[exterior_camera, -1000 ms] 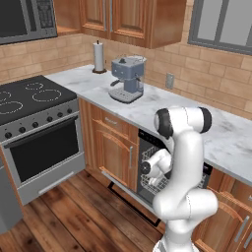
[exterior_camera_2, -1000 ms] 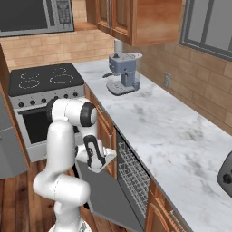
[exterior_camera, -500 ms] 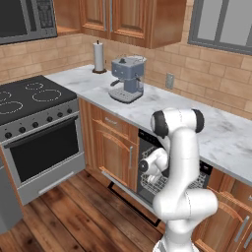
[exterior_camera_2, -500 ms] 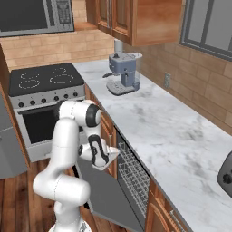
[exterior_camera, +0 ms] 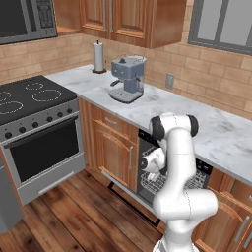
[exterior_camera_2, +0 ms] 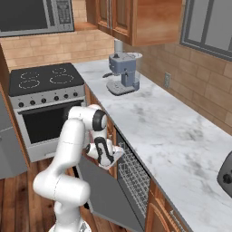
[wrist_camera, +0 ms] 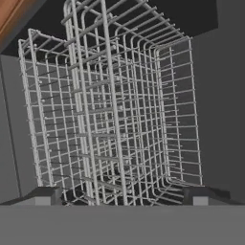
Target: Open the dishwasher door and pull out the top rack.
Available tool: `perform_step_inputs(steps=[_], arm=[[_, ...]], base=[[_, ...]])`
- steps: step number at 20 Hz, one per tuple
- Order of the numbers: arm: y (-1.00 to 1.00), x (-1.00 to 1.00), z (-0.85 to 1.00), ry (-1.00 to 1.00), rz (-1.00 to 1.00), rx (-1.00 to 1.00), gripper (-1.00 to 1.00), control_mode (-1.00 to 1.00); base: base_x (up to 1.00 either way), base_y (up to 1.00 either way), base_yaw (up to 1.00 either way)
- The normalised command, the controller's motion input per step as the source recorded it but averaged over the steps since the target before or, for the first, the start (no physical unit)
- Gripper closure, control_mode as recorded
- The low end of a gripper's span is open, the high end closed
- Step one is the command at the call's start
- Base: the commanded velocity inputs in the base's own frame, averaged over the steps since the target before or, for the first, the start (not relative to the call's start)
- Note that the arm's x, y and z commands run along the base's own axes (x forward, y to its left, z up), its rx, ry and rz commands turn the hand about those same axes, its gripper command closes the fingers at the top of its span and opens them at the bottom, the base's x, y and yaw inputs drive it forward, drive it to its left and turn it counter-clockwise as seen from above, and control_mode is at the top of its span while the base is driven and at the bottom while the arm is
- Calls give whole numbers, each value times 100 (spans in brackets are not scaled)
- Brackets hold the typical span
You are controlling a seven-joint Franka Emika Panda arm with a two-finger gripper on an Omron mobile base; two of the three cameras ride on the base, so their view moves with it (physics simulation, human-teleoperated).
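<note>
We see the top rack (wrist_camera: 115,110), a bare grey wire grid, beyond the lowered dishwasher door (exterior_camera_2: 106,192); our claw (wrist_camera: 122,198) gapes wide.

Even, soft rendered light; faint shadows; no glare; slightly blurred, low-resolution kitchen views

Your white arm rises from the base, bends at the dark elbow joint high up, and then folds downward and forward. The wrist hangs low in front of the arm's own body. The gripper (wrist_camera: 122,197) has its jaws standing wide apart, and you can see its two dark fingertips (wrist_camera: 44,195) at both sides, with nothing held between them.
</note>
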Motion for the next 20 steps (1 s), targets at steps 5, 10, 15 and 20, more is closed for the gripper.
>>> perform_step_inputs(steps=[5,10,15,20], arm=[[-10,40,-39,3,0,-3,-100,-100],[-8,30,-22,0,0,-5,-100,-100],[-15,23,-13,0,0,-4,-100,-100],[-20,24,-18,0,0,-3,-100,-100]], base=[[0,0,0],[0,0,0],[0,0,0],[0,0,0]])
